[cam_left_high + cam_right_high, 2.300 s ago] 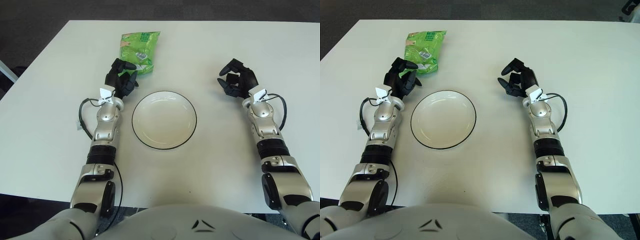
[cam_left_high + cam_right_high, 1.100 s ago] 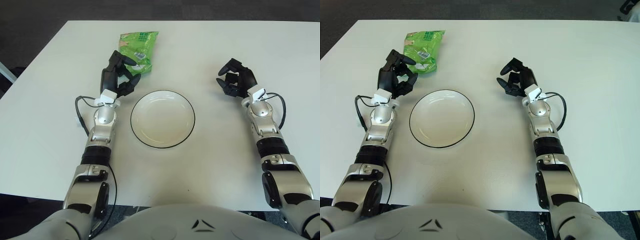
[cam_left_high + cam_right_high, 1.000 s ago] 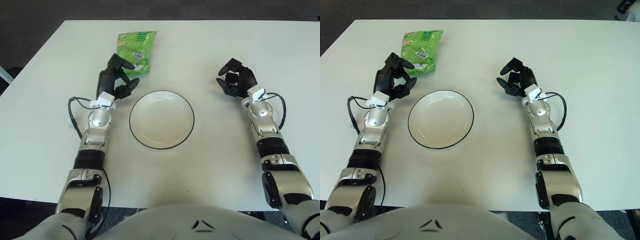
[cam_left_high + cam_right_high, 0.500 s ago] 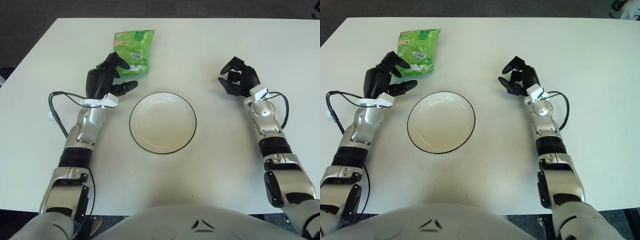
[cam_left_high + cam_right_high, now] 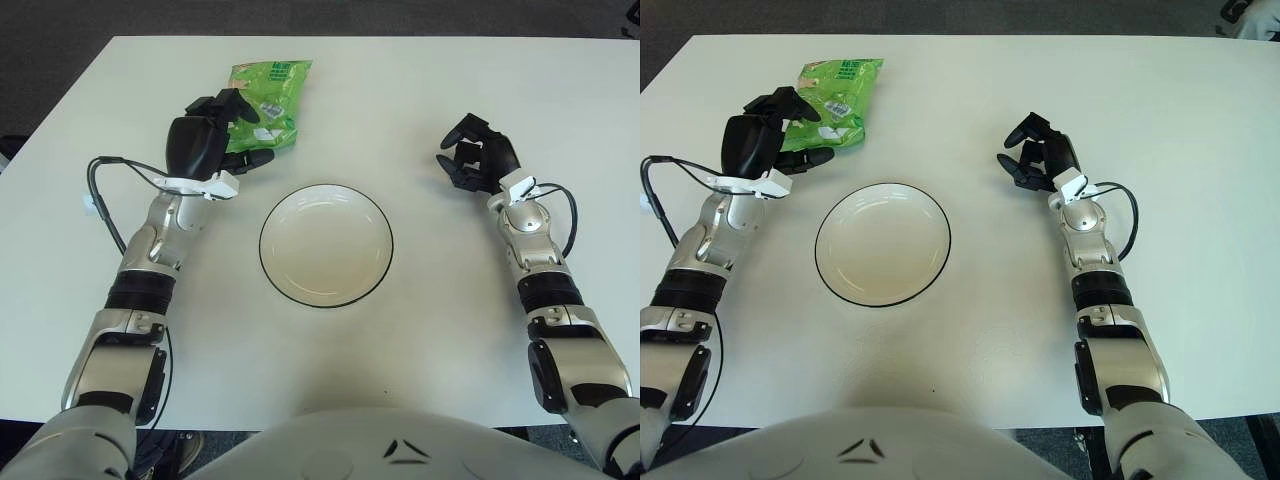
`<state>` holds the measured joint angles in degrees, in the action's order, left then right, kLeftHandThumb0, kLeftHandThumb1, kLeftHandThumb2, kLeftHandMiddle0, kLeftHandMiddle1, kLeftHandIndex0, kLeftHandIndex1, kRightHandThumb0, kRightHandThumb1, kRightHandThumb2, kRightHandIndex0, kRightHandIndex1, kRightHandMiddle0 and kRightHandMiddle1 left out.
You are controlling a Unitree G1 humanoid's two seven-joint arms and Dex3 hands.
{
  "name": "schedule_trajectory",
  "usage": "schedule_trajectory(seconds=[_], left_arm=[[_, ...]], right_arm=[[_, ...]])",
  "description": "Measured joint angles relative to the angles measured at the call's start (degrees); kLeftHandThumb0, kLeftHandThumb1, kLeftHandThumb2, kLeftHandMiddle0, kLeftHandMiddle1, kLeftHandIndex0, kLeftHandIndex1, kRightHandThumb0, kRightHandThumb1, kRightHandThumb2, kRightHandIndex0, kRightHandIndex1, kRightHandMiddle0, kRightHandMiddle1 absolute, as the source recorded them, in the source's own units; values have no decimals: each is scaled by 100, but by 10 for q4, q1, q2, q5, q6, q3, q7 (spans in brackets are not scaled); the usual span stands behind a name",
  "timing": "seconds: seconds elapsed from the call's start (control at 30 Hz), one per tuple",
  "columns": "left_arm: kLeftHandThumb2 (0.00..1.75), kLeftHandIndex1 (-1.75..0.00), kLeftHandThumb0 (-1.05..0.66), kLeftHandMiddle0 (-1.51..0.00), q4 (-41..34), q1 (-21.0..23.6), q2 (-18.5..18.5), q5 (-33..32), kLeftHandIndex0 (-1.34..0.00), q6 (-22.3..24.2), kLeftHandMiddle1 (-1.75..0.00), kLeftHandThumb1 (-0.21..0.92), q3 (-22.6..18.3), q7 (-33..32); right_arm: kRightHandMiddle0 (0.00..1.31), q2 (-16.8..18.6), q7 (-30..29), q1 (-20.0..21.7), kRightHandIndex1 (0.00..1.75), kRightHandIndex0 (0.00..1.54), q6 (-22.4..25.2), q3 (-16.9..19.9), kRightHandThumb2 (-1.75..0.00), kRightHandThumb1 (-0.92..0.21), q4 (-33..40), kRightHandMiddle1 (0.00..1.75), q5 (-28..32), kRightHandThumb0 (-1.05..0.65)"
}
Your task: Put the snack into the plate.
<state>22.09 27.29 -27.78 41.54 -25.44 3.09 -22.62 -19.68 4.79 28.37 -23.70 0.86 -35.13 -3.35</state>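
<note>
A green snack bag (image 5: pixel 272 93) lies flat on the white table at the far left. A white plate with a black rim (image 5: pixel 326 200) sits empty at the table's centre. My left hand (image 5: pixel 218 128) hovers over the bag's near left edge with its fingers spread, holding nothing. My right hand (image 5: pixel 474 160) rests to the right of the plate with its fingers loosely curled and empty.
The white table (image 5: pixel 420 90) stretches wide around the plate. Its far edge and left edge drop to dark floor. A black cable loops from my left forearm (image 5: pixel 105 185).
My left hand has moved up and to the left, away from the plate, and now overlaps the bag's near edge. The right hand has not moved.
</note>
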Motion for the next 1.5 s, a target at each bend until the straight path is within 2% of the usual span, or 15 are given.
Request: schedule_trajectory(seconds=[0.07,0.17,0.33,0.57,0.63,0.77,0.87,1.17,1.5], left_arm=[[28,-46,-55,-59,20,13,-6,9,-41,-1,-21,92,10,-8],[25,-42,-55,-58,48,32,-16,29,-41,-3,-15,92,26,-28],[14,-35,-57,-45,73,54,-21,60,-35,10,-4,92,51,-62],[6,-27,-60,-30,84,66,-13,64,-31,47,0,92,76,-63],[4,-23,-60,-27,90,69,-13,63,-31,51,0,92,83,-59],[1,-15,-63,-9,114,81,-13,64,-28,53,0,91,97,-56],[0,-10,-64,-3,148,101,-16,71,-25,52,0,89,114,-61],[0,-2,-71,0,269,155,-32,118,-14,15,0,86,181,-140],[0,-1,-76,0,351,202,-36,133,-12,-1,0,86,229,-188]], right_arm=[[47,0,0,0,175,91,0,0,-53,-78,-1,153,0,-38],[47,0,0,1,175,91,-1,0,-53,-78,-3,153,0,-38],[47,0,0,2,175,91,-3,0,-52,-78,-6,153,0,-38],[47,-1,1,3,175,91,-3,0,-52,-78,-7,153,0,-38],[47,-1,1,3,175,90,-3,0,-52,-78,-7,153,0,-38],[47,0,1,5,175,90,-3,-1,-52,-78,-7,153,0,-38],[47,0,1,5,175,90,-3,-1,-52,-78,-8,153,0,-38],[47,-1,1,7,175,90,-3,-2,-52,-78,-9,153,0,-38],[47,-1,1,7,175,89,-2,-2,-52,-78,-9,153,0,-38]])
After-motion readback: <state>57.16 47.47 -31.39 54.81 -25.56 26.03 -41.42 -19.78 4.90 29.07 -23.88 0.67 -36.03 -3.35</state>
